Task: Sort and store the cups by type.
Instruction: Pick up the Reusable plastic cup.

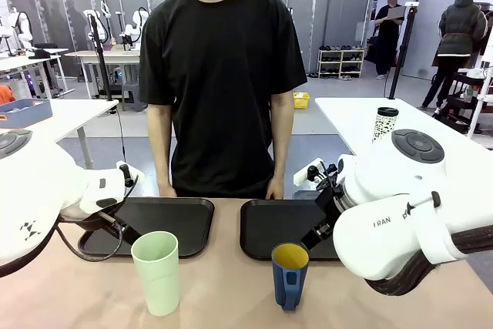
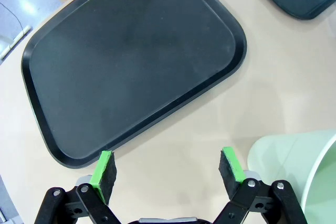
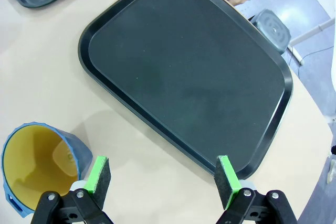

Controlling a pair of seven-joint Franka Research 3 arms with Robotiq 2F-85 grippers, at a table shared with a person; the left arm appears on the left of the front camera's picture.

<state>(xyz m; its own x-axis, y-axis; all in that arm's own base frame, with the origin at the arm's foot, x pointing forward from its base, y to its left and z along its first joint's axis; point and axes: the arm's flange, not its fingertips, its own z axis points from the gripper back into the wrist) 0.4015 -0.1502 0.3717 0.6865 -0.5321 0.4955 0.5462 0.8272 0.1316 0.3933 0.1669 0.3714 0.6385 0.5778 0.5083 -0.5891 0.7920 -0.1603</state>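
A tall pale mint-green tumbler stands upright near the table's front, left of centre; its rim shows at the lower right of the left wrist view. A dark blue mug with a yellow inside stands to its right, also at the lower left of the right wrist view. My left gripper hangs open above the table by the left tray's near edge, beside the tumbler. My right gripper is open over the right tray's near edge, next to the mug. Neither holds anything.
Two black trays lie side by side: the left tray and the right tray, both bare. A person in a black shirt stands at the far edge with hands on the table. A white speckled cup with a dark lid stands on another table.
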